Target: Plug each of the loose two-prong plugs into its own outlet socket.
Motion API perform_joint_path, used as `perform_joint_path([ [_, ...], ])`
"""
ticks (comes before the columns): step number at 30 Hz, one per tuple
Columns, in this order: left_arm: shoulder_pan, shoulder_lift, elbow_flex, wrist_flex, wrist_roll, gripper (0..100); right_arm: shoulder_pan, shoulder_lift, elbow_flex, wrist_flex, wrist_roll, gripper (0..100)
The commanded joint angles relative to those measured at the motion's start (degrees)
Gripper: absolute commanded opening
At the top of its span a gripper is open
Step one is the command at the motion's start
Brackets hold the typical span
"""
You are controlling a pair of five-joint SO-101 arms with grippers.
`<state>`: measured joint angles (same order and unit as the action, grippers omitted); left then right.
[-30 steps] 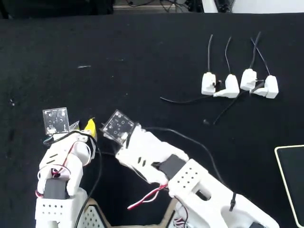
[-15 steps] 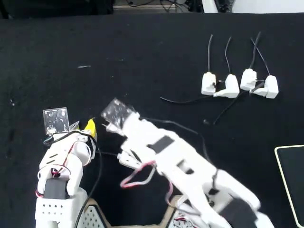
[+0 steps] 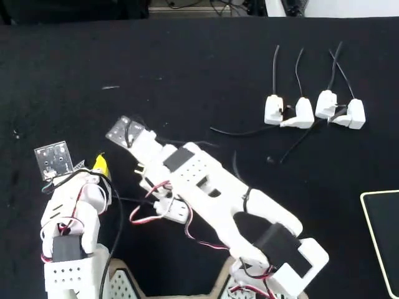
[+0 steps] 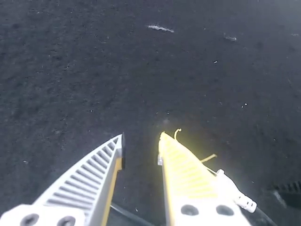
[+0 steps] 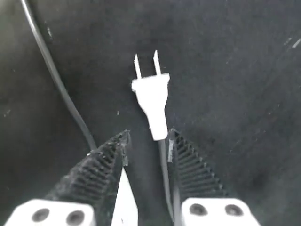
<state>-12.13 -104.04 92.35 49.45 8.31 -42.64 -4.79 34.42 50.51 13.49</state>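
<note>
Left gripper (image 4: 141, 136): fingers slightly spread with nothing between them, low over the near-left part of the black table (image 3: 187, 62). Right gripper (image 5: 146, 134): fingers spread, astride the cord end of a white two-prong plug (image 5: 153, 99) lying flat left of centre, prongs pointing away; not pinched. Four white outlet sockets (image 3: 272, 109) with black cords sit in a row at far right.

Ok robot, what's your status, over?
Left gripper jaws open, empty, over the table. Right gripper jaws open, white plug just ahead, its cord running between them. Outlet sockets off across the table. Black cable beside the plug.
</note>
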Motion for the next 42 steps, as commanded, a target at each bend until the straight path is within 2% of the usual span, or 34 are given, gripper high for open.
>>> perform_joint_path([
  [1,-0.7,-0.4,-2.9,-1.1,0.2,13,0.4,-0.7,-3.6,-4.0,0.1,12.3],
  [5,-0.7,-0.4,-2.9,-1.1,0.2,13,0.5,5.8,-4.6,-8.8,0.1,12.3],
  [13,-0.7,-0.4,-2.9,-1.0,0.2,13,0.2,11.3,-6.4,-9.0,0.6,12.3],
  [19,-0.7,-0.4,-2.9,-1.0,0.2,13,0.3,11.6,-6.5,-9.0,8.8,11.9],
  [23,-0.7,-0.4,-2.9,-0.9,0.2,13,0.5,11.5,-6.6,-9.1,11.9,0.6],
  [26,-0.7,-0.4,-2.9,-0.9,0.2,13,0.5,11.0,-6.3,-9.0,11.9,1.0],
  [31,-0.7,-0.4,-2.9,-0.9,0.2,13,0.2,11.2,-6.3,-7.1,11.3,1.1],
  [33,-0.7,-0.4,-2.9,-0.9,0.2,13,0.2,11.5,-6.5,-7.2,8.4,1.5],
  [39,-0.7,-0.4,-2.9,-0.9,0.2,13,0.5,10.0,-8.7,-6.0,2.2,15.1],
  [42,-0.7,-0.4,-2.9,-0.9,0.2,13,0.5,10.2,-10.5,-6.0,-0.6,16.5],
])
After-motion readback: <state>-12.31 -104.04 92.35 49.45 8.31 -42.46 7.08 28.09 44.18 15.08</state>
